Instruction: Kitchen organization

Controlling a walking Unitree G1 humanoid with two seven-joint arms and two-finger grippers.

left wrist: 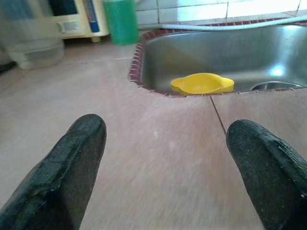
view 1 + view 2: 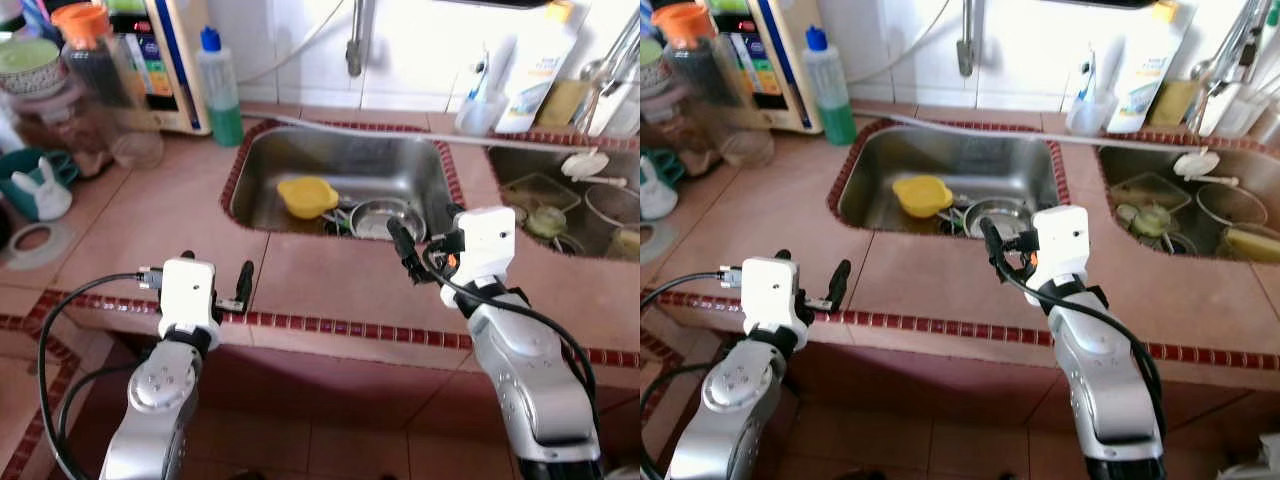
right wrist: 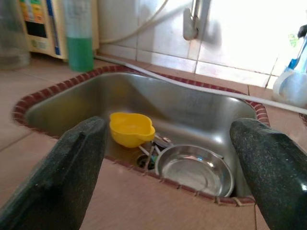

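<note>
Pink-tiled counter (image 2: 150,230) with dark red mosaic edging runs across the scene, with a stainless steel sink (image 2: 400,160) sunk into it below a white tiled wall. Both arms reach over the counter's front edge.

Left gripper (image 2: 215,280) hovers low over the bare tile near the front edge, its two black fingers spread wide with nothing between them. Ahead of it and slightly to its right lies the sink's near left corner; farther ahead to its left stand a green dish-soap bottle (image 2: 220,90) with a blue cap and a clear plastic jar (image 1: 36,36).

Right gripper (image 2: 425,240) sits just short of the sink's front rim, fingers likewise wide apart and empty (the wrist camera looks straight into the basin between them). Directly ahead and below lies a round steel bowl (image 3: 195,170), upright, mouth up, against the near wall of the sink. Just beyond it to the gripper's left rests a yellow plastic bowl (image 3: 130,128), also mouth up, with a small lobed spout pointing toward the steel bowl; its longer axis runs roughly across the sink. Some utensils (image 3: 151,153) lie between the two, too tangled to identify. A faucet (image 3: 192,21) hangs above the far wall.

A second sink (image 2: 560,210) to the right gripper's right holds more dishes.
</note>
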